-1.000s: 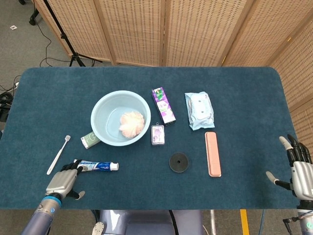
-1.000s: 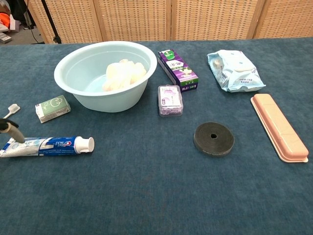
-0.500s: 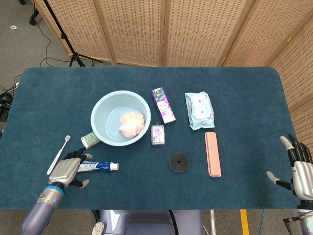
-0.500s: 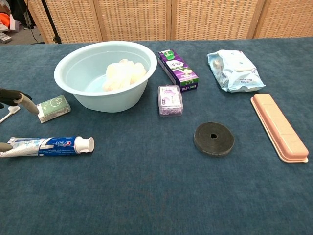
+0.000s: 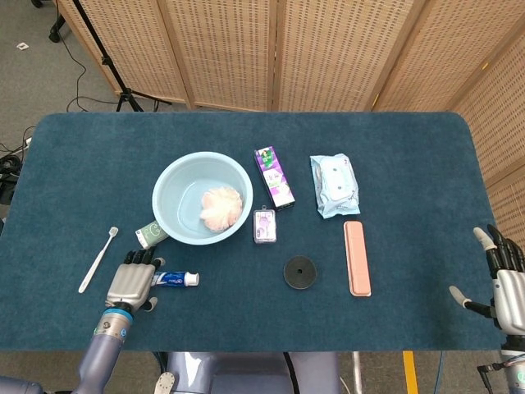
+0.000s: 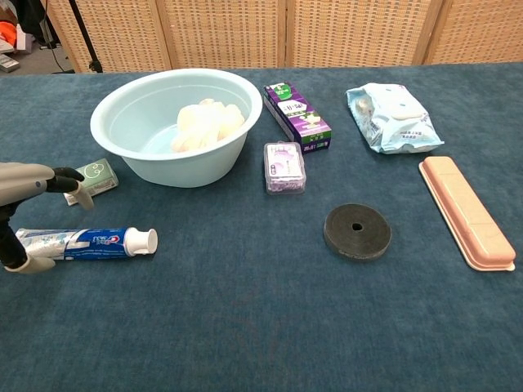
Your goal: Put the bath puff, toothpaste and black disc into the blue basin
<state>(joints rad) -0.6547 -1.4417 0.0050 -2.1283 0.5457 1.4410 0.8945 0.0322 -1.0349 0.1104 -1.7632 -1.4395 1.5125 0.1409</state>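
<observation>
1. Over the last second: left hand (image 5: 131,283) shifted right along the near-left part of the surface (image 5: 410,148), from beside the crimped tail of the toothpaste (image 5: 176,279) to directly above that tail.
2. Now straddling the tube in the chest view: fingers (image 6: 69,181) curved over the far side, thumb low on the near side, apart and not yet pressing the tube. Nothing pinched, as far as can be told.
3. Judged meaning: reach finished, closing on the toothpaste the step in hand; tube not yet lifted.
4. Toothpaste: lying flat, white cap pointing right, blue and white body with red lettering, tail hidden under the hand in the head view. Just near of the blue basin (image 5: 168,193).
5. Bath puff (image 5: 220,207): pale peach, already inside the basin, on its right half.
6. Black disc (image 5: 300,272): flat, hole in the centre, alone on the surface right of the toothpaste, well apart from both hands.
7. Right hand (image 5: 507,287): at the near-right edge, fingers spread, holding nothing.
</observation>
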